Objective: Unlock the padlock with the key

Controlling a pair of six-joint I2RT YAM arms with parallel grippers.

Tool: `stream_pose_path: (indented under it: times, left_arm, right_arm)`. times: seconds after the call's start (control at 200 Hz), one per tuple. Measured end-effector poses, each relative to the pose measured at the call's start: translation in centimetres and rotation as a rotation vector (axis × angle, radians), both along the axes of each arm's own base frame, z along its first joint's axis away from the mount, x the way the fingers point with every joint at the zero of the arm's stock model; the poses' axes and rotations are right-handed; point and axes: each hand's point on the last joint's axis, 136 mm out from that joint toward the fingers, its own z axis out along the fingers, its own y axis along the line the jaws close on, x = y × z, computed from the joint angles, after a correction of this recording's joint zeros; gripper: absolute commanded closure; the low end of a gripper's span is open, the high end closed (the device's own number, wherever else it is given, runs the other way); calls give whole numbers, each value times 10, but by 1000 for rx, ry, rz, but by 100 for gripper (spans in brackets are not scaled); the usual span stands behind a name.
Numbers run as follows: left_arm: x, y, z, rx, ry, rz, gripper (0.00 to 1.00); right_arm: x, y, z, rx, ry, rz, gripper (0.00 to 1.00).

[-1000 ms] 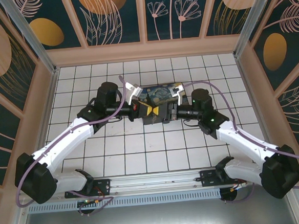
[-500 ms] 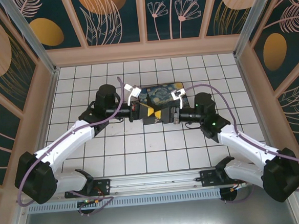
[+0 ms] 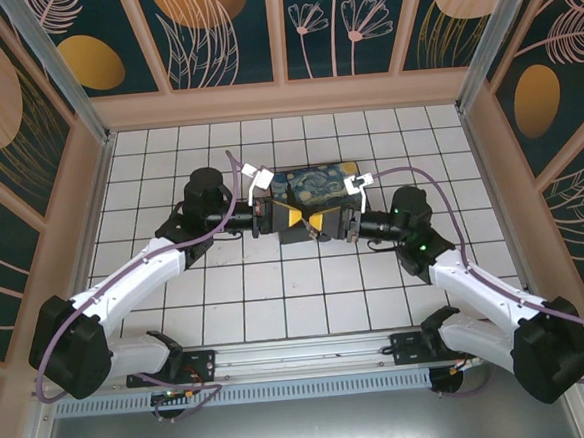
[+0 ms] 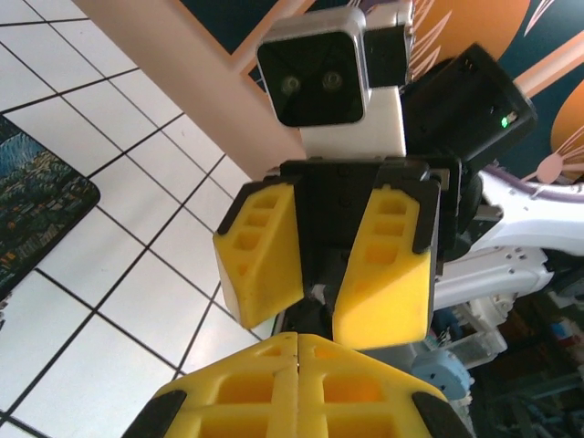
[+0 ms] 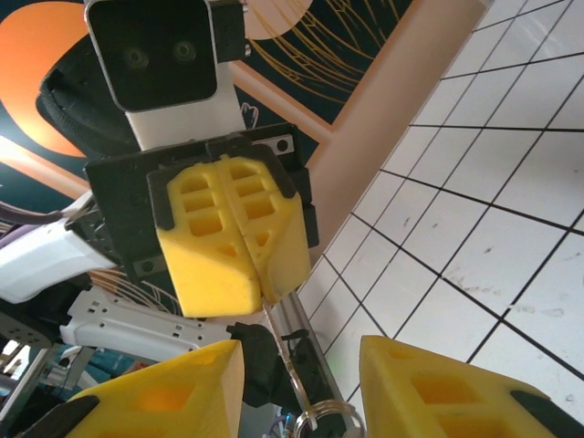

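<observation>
**Overhead view:** the left gripper point(image 3: 292, 219) and right gripper point(image 3: 323, 225) meet tip to tip at frame centre. They sit over the lower edge of the painted box point(image 3: 314, 180) on the tiled table point(image 3: 276, 280). The key is too small to make out here.

**Left wrist view:** a corner of the box lies at far left. The left gripper's fingers point(image 4: 237, 392) are pressed together at the bottom edge, and the right gripper's fingers point(image 4: 260, 255) stand parted above them.

**Right wrist view:** the key point(image 5: 280, 351) projects as a thin metal shaft from the left gripper's closed fingertips at centre left. It runs down to its ring point(image 5: 325, 407) at the bottom edge. The ring lies in the gap between the right gripper's spread fingers, which clasp nothing.
</observation>
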Motion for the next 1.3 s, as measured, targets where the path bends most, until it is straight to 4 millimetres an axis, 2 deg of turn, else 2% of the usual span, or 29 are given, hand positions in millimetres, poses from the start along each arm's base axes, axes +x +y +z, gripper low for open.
stream_pose_path:
  times: [0.225, 0.706, 0.991, 1.301]
  left_arm:
    - [1, 0, 2, -33, 32, 11, 100]
    - [3, 0, 10, -76, 45, 16, 100]
    - [2, 0, 7, -79, 62, 18, 100]
    - [4, 1, 6, -83, 63, 26, 100]
  right_arm:
    - [-6, 0, -7, 4, 23, 22, 62]
    - [-8, 1, 2, 60, 12, 37, 68]
    - [-5, 4, -2, 60, 27, 40, 81]
    - [-13, 10, 3, 80, 22, 75, 100]
